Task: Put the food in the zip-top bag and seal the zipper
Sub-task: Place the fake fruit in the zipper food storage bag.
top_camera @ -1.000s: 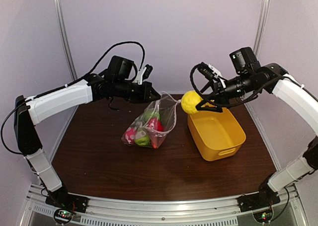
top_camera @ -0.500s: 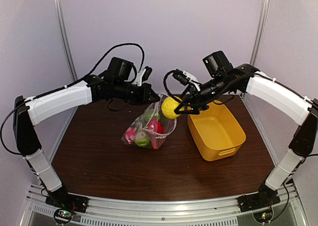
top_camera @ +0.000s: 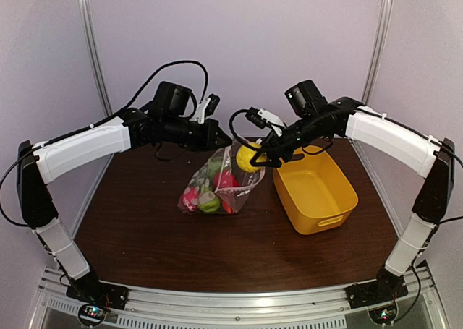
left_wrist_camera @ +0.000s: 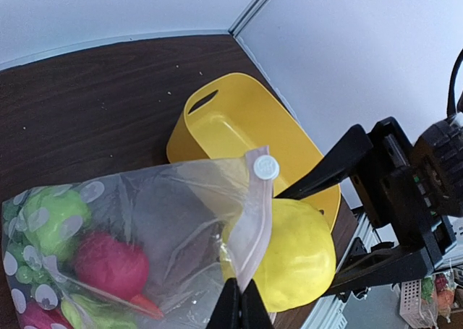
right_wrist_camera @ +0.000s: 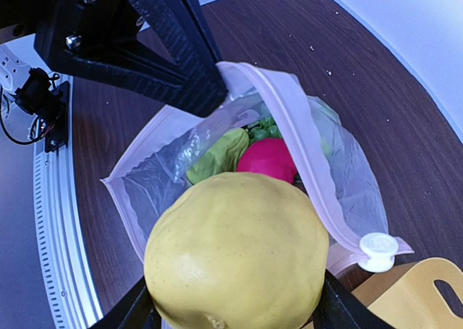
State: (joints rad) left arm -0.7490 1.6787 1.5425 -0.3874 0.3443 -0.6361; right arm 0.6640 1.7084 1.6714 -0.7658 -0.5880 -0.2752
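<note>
The zip-top bag (top_camera: 217, 184) hangs over the table, dotted and clear. My left gripper (left_wrist_camera: 241, 305) is shut on its zipper (left_wrist_camera: 255, 220) strip and holds the mouth up and open. Red (right_wrist_camera: 268, 159) and green (right_wrist_camera: 221, 152) food lies inside the bag. My right gripper (right_wrist_camera: 235, 307) is shut on a round yellow fruit (right_wrist_camera: 239, 249), one finger on each side, right above the open mouth. In the top view the yellow fruit (top_camera: 247, 157) sits at the bag's upper right edge, close to my left gripper (top_camera: 222, 139).
A yellow basket (top_camera: 318, 199) stands on the table to the right of the bag, under my right arm. A white slider (right_wrist_camera: 378, 246) sits at the end of the zipper strip. Purple walls close in the back and sides.
My right arm has carried the yellow fruit leftwards from above the basket to the bag's open mouth. The left gripper has kept its hold on the bag's edge.
</note>
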